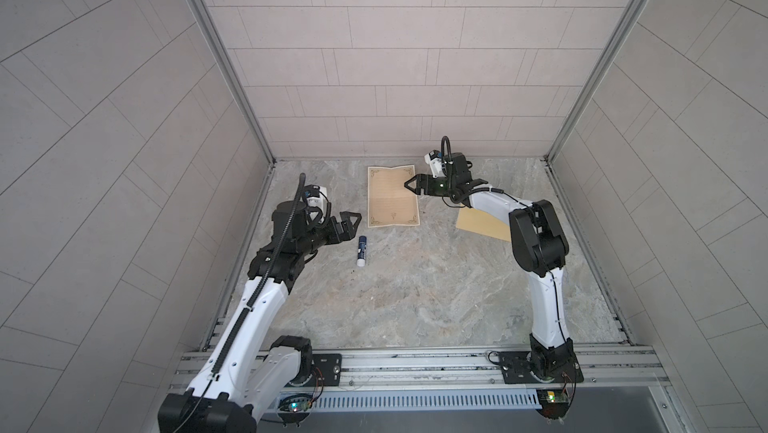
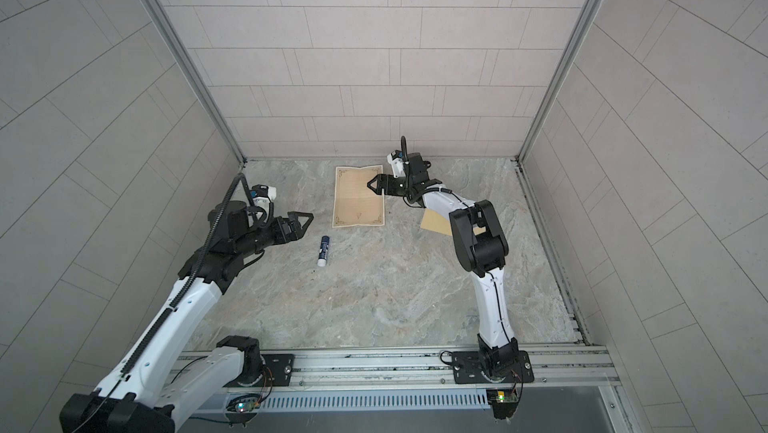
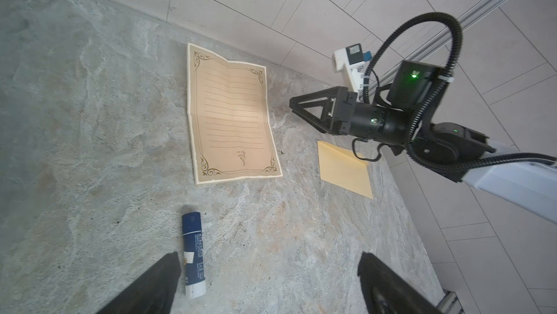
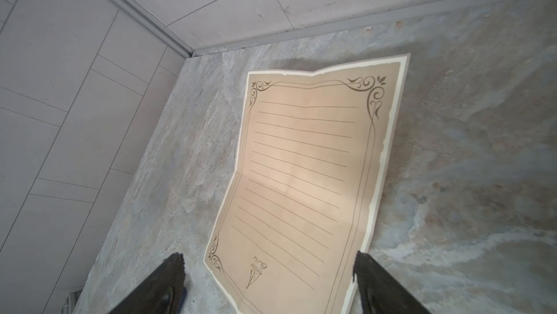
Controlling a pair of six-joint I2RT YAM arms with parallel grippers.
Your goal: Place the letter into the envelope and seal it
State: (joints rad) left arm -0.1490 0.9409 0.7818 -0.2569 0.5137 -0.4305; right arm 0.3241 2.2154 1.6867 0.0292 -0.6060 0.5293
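Right wrist: right gripper (image 4: 269, 256) spread wide over letter (image 4: 304, 162), holding nothing. Letter lies unfolded near envelope (image 3: 343, 168), not touching. Suggest pinching its envelope-side edge where creases lift it. Left gripper (image 3: 268, 256) spread too, empty.

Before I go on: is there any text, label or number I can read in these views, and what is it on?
No text here reads clearly enough to quote.
On the glue stick: lines of small print, too small to read.
On the letter: a short cursive word above the emblem, too blurred to read.
On the envelope: none visible.
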